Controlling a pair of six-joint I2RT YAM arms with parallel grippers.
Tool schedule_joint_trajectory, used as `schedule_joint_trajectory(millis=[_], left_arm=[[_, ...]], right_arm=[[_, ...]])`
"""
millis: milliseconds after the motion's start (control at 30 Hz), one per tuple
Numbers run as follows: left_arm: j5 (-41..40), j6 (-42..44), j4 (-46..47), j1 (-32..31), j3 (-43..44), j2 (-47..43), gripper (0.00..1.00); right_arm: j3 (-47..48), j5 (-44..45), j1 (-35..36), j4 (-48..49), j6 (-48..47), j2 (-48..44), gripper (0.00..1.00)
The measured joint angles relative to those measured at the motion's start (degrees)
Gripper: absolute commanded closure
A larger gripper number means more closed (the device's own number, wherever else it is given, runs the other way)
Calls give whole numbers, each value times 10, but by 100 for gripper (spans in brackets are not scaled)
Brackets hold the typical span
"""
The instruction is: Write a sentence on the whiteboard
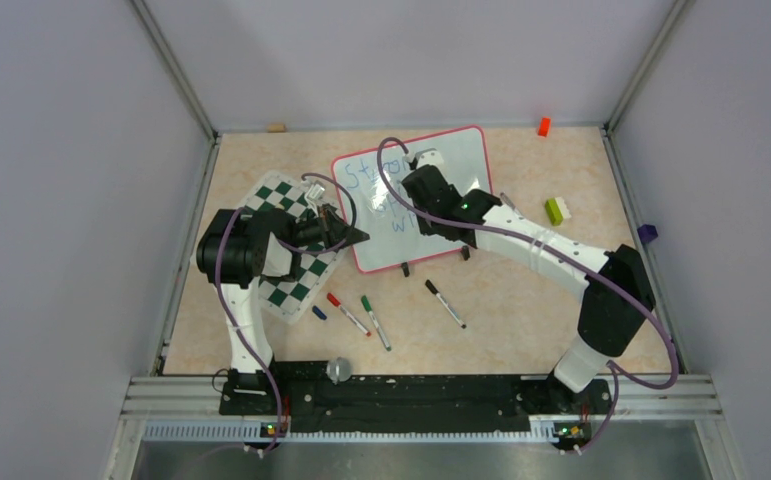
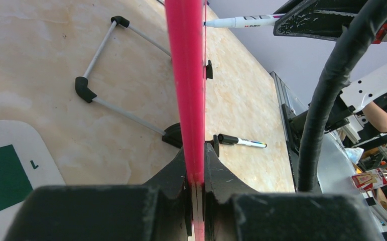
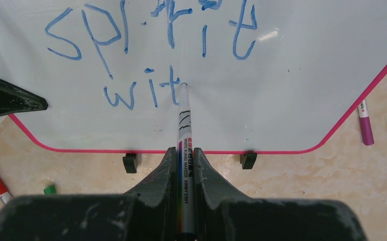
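In wrist views: left gripper (image 2: 196, 155) clamped on whiteboard (image 2: 185, 75) edge; right gripper (image 3: 184, 153) clamped on marker (image 3: 183, 120).

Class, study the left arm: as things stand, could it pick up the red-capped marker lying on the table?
Probably not yet. The left claw is shut on the pink frame of the whiteboard, so it has no free grip. The red-capped marker lies nearby, uncovered, so reach itself looks fine.

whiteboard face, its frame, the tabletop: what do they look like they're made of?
Whiteboard: glossy white face, probably melamine or coated laminate; a glare streak shows on it.
Frame: smooth red-pink rim with a slight sheen, likely plastic.
Tabletop: matte beige with a mottled speckle, either pressed-wood board or printed laminate; can't tell which.
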Motion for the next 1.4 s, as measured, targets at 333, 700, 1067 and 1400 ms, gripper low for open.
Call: schedule_joint_trajectory(millis=[333, 700, 1067, 1400], left_arm=[[0, 0, 0, 0, 0, 0, 100], [0, 0, 0, 0, 0, 0, 100], [0, 0, 0, 0, 0, 0, 100], [-2, -3, 0, 0, 0, 0, 100]], right_arm=[[5, 3, -1, -2, -2, 0, 100], [27, 5, -10, 2, -12, 0, 100], [27, 4, -10, 3, -12, 4, 100], [6, 1, -10, 11, 2, 2, 100]])
